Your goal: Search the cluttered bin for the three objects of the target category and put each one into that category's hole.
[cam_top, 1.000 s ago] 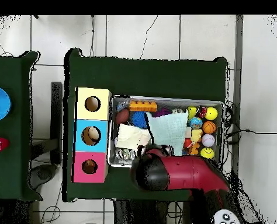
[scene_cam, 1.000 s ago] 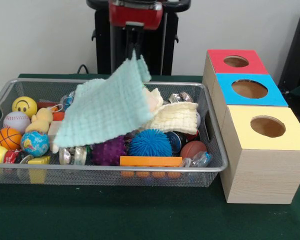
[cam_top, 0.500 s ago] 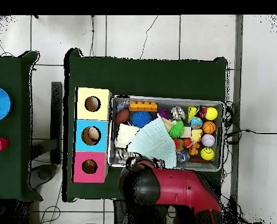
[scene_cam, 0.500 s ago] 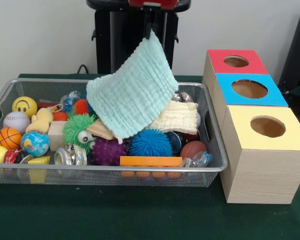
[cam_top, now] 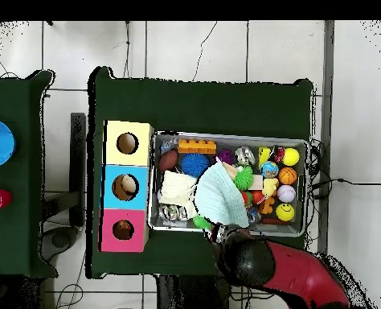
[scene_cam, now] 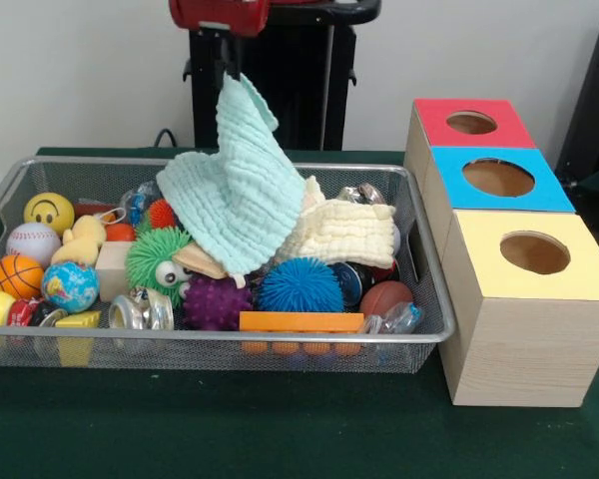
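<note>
My gripper (scene_cam: 225, 68) hangs above the back of the wire bin (scene_cam: 280, 339), shut on one corner of a mint green cloth (scene_cam: 238, 190). The cloth trails down from the fingers, and its lower part drapes over the toys in the bin's middle. A cream cloth (scene_cam: 344, 232) lies bunched just to its right. Three wooden boxes stand right of the bin, with holes in a red top (scene_cam: 434, 118), a blue top (scene_cam: 551, 195) and a yellow top (scene_cam: 479, 274). In the overhead view the red arm (cam_top: 258, 261) hides the gripper, and the mint cloth (cam_top: 220, 195) lies over the bin's centre.
The bin holds a green fuzzy toy (scene_cam: 155, 261), purple spiky ball (scene_cam: 217, 301), blue spiky ball (scene_cam: 299, 286), orange brick (scene_cam: 301, 321), brown football (scene_cam: 385, 297), and at the left a smiley ball (scene_cam: 49, 212), baseball (scene_cam: 33, 242), basketball (scene_cam: 15, 275) and globe ball (scene_cam: 70, 286).
In the front view the gripper swung right, then came back left with the cloth. The cloth lifted off the green fuzzy toy and now sags onto the pile.
</note>
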Controlling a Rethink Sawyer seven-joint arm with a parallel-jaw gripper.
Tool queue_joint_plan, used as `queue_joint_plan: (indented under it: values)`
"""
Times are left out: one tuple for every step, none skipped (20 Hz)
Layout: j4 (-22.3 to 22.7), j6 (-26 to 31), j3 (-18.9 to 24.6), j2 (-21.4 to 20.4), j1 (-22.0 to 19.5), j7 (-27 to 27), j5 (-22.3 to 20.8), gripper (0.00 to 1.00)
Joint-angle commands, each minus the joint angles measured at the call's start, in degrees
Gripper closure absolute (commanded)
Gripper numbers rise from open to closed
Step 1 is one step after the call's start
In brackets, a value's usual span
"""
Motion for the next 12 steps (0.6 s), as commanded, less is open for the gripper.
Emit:
queue_joint_plan:
  values:
    - [2.9,-4.5,6.5,5.4,-1.1,1.9,0.2,1.0]
    - [2.9,-5.0,6.4,5.7,-1.0,2.2,0.0,1.0]
    - [2.8,-5.5,6.5,6.2,-1.1,2.3,-0.2,1.0]
    - [2.7,-6.1,6.6,6.9,-1.2,2.4,-0.3,1.0]
    - [2.5,-6.6,6.7,7.8,-1.3,2.4,-0.5,1.0]
    - [2.3,-6.9,6.7,8.5,-1.4,2.4,-0.6,1.0]
    - [2.2,-7.3,6.8,9.1,-1.5,2.4,-0.7,1.0]
    - [2.1,-7.9,6.8,9.6,-1.6,2.5,-1.0,1.0]
    - [2.0,-8.7,6.7,10.2,-1.7,2.6,-1.3,1.0]
    - [1.9,-9.5,6.6,10.9,-1.7,2.7,-1.7,1.0]
    - [1.8,-10.8,6.1,11.4,-1.3,3.3,-2.2,1.0]
    - [1.7,-12.2,5.5,12.0,-0.8,3.9,-2.8,1.0]
